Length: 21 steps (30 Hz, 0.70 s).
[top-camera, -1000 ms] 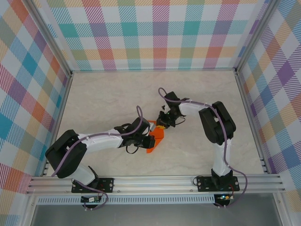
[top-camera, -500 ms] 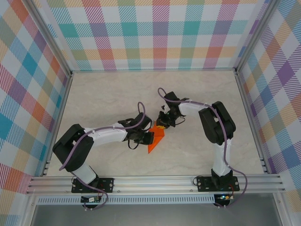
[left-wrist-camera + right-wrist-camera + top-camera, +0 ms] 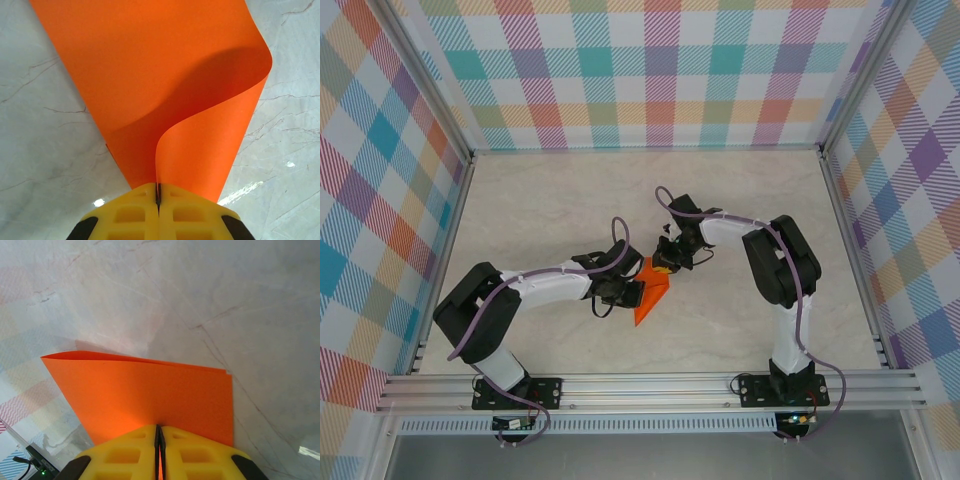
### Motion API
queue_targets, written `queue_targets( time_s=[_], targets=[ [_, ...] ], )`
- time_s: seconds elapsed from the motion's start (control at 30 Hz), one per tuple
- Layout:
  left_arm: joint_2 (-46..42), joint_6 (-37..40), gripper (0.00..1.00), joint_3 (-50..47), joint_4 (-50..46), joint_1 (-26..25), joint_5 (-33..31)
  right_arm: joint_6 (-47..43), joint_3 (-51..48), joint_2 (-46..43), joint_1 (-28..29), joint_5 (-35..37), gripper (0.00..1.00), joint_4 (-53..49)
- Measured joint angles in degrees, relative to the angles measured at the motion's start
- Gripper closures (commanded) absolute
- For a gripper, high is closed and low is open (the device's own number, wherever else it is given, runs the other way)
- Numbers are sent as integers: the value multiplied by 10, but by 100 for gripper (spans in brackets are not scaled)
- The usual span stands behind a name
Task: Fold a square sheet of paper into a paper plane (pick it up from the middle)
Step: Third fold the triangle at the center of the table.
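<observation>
Open table (image 3: 540, 210) around; pincers (image 3: 636, 290) (image 3: 667, 266) clamp paper plane (image 3: 648, 302) edges.

Top external looks down from high above the paper plane (image 3: 648, 298); each wrist camera faces it close up; all share it.

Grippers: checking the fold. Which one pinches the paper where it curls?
The left gripper: the paper bows into a loop ahead of it. At the right gripper the paper stands flat.

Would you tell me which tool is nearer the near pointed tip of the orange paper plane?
Left. The left tool grips the paper plane just beyond that tip; the right tool grips its far end.
</observation>
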Motion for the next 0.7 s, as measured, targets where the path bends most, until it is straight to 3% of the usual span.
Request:
queue_targets(
  time_s=[0.7],
  targets=[
    [17,-4,100,9,-2,0,-3,0,0,0,0,2,88,0]
  ],
)
